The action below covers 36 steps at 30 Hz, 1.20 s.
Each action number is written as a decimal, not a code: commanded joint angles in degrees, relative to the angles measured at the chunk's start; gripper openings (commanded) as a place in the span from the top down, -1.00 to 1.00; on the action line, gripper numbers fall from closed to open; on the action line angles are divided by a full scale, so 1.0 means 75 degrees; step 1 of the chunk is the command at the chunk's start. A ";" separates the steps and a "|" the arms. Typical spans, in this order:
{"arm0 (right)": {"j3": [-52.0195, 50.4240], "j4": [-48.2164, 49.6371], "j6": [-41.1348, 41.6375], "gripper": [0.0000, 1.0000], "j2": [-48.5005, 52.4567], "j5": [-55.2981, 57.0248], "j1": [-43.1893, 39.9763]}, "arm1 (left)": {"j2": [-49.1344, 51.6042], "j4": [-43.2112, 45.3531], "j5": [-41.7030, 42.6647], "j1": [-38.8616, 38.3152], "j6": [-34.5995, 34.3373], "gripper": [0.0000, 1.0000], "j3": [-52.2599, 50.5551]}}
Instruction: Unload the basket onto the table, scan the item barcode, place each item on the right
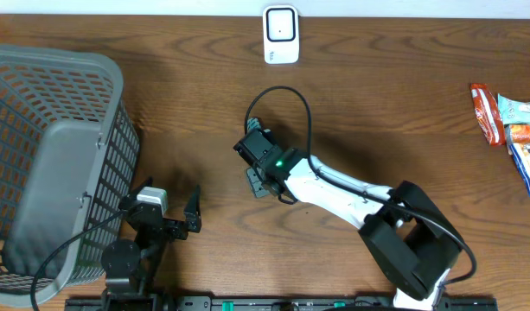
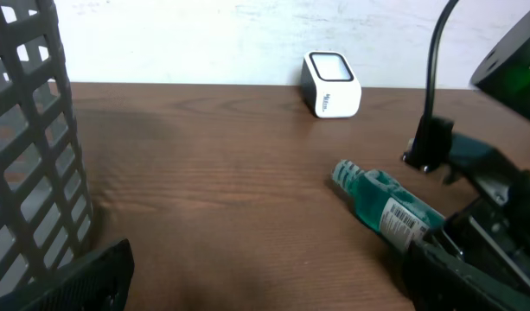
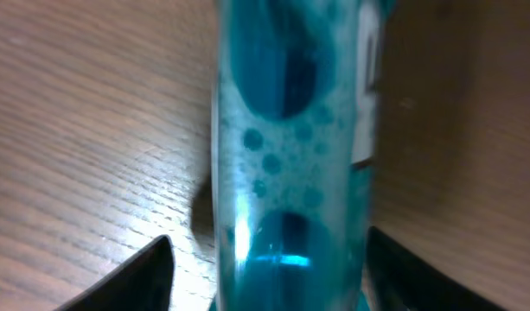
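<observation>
Mid-table, the right gripper (image 3: 269,276) straddles the lying teal bottle (image 2: 390,207), jaws apart and not yet clamped (barcode label showing), presumably to carry it to the far scanner (image 1: 281,34); the left gripper (image 1: 171,207) waits open, near-left.

The left gripper (image 1: 165,207) is raised, pointing forward, jaws spread wide. The right arm (image 1: 334,186) stretches diagonally inward, the right gripper (image 1: 258,183) tipped downward, jaws partly apart.

The desk (image 1: 204,104) is smooth brown wood with a soft sheen. The basket (image 1: 118,164) is matt grey plastic and the scanner (image 1: 281,34) glossy white plastic. The bottle (image 2: 381,200) is clear teal plastic (bubbles show through) with a paper-like label (image 2: 403,220). The packets (image 1: 507,121) have shiny wrappers.
</observation>
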 commanded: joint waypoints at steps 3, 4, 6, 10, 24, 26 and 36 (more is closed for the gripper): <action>-0.0017 -0.0017 -0.0029 0.21 0.0312 -0.0207 -0.0093 | -0.0015 -0.0160 0.0044 0.0032 0.0047 -0.97 -0.0140; -0.0017 -0.0044 -0.0029 0.30 0.0312 -0.0230 -0.0128 | -0.0015 -0.0160 0.0044 0.0032 0.0047 -0.96 -0.0140; -0.0017 -0.0076 -0.0029 0.46 0.0312 -0.0233 -0.0192 | -0.0015 -0.0160 0.0044 0.0032 0.0047 -0.97 -0.0140; -0.0015 -0.0070 -0.0029 0.94 0.0312 -0.0236 -0.0358 | -0.0015 -0.0160 0.0041 0.0032 0.0047 -0.97 -0.0140; 0.0006 -0.0356 -0.1387 0.98 -0.1128 -0.1413 -0.1128 | -0.0015 -0.0160 0.0041 0.0032 0.0047 -0.97 -0.0140; 0.0006 -0.0624 -0.1941 0.98 -0.1591 -0.1868 -0.1276 | -0.0015 -0.0160 0.0044 0.0032 0.0047 -0.97 -0.0140; 0.0003 -0.3258 -0.5147 0.98 -0.3701 -0.6598 -0.2783 | -0.0015 -0.0160 0.0041 0.0032 0.0047 -0.97 -0.0140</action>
